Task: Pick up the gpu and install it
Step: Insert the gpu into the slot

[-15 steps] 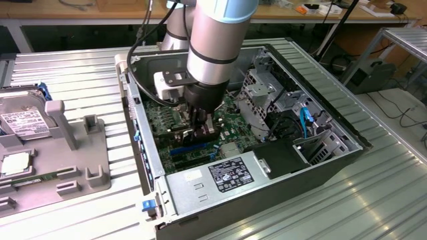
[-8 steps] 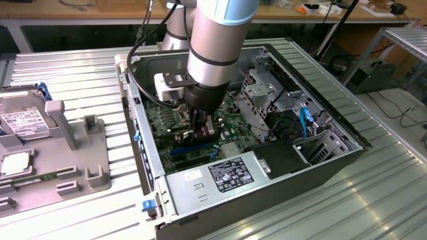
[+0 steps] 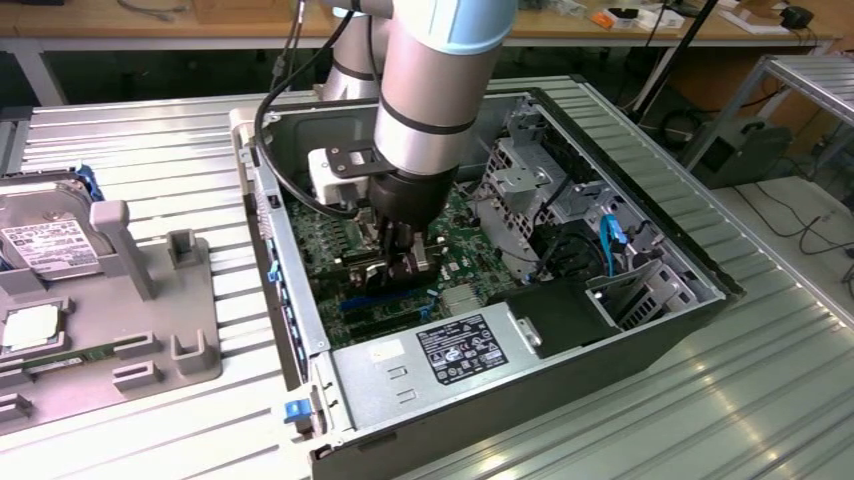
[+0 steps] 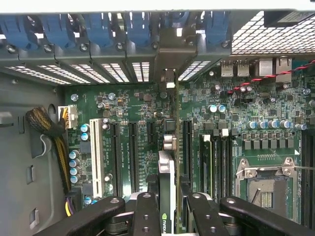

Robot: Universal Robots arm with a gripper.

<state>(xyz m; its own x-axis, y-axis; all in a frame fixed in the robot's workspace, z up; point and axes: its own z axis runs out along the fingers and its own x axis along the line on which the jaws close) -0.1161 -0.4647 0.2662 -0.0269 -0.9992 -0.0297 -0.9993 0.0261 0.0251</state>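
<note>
The black two-finger gripper (image 4: pixel 167 209) is pinching the gpu (image 4: pixel 167 182) — a thin black card seen edge-on — above the green motherboard (image 4: pixel 142 105) inside the open black computer case (image 3: pixel 667 330). Farther, its metal bracket (image 4: pixel 169 54) meets the case's rear slot wall — beside blue plastic clips (image 4: pixel 98 27).

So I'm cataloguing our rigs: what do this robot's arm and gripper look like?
The arm is a thick silver-grey tube with a pale blue joint cap and dark seam rings. A white box with a black plate sits at the wrist, and black cables run alongside. The gripper is black with metal parts; its fingers are black bars with round screw holes.
</note>
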